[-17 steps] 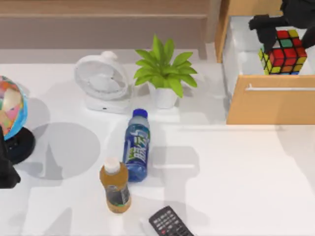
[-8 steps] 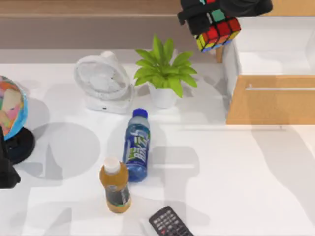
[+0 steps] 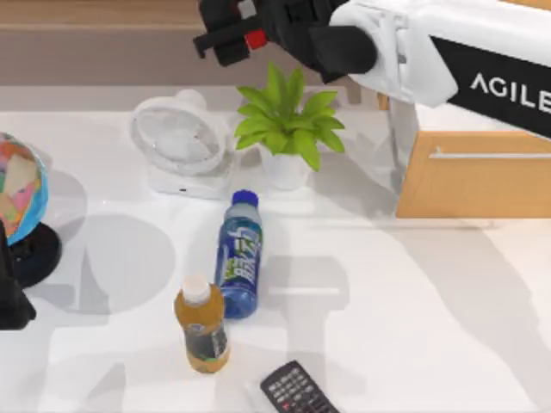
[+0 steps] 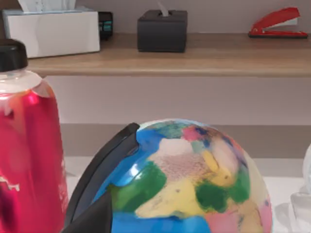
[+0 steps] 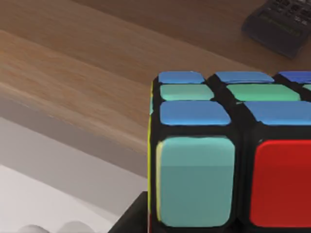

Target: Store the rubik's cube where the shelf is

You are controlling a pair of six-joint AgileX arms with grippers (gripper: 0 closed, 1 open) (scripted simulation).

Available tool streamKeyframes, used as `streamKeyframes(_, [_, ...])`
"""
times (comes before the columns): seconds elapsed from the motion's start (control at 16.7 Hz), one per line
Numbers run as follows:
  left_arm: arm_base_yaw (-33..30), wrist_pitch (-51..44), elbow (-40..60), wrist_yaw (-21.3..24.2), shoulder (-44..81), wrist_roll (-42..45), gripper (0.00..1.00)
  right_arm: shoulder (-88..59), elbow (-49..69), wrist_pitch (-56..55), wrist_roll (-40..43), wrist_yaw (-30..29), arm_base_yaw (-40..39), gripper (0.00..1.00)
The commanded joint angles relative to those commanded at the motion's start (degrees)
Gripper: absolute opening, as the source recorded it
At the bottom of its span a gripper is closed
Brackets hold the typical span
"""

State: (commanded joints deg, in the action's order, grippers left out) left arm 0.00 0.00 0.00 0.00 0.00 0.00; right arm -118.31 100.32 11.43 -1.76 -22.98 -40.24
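Wooden shelf (image 3: 103,13) at 12 o'clock is still ahead: right claw (image 3: 237,30) carries the rubik's cube (image 5: 228,155) toward it; placing and release remain.

The rubik's cube (image 5: 228,160) sits close to the camera, showing blue, green, teal and red squares with black edges. Behind it runs the brown wooden shelf (image 5: 82,73). A dark calculator-like device (image 5: 282,24) lies farther back on the shelf.
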Motion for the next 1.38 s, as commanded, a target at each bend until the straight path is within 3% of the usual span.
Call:
streamKeyframes(0.42, [0.00,0.00,0.00,0.00,0.00,0.00,1.00,-7.79,-9.28,-40.00,4.00,-15.25,-5.09,0.00])
streamKeyframes(0.72, [0.00,0.00,0.00,0.00,0.00,0.00,1.00,-13.43,-12.72,-60.24,6.34,-23.65,-7.05,0.00])
streamKeyframes(0.96, [0.00,0.00,0.00,0.00,0.00,0.00,1.00,-15.58,-13.80,-66.60,7.14,-26.57,-7.55,0.00])
streamKeyframes(1.38, [0.00,0.00,0.00,0.00,0.00,0.00,1.00,-15.76,-12.78,-66.02,6.96,-26.21,-6.97,0.00])
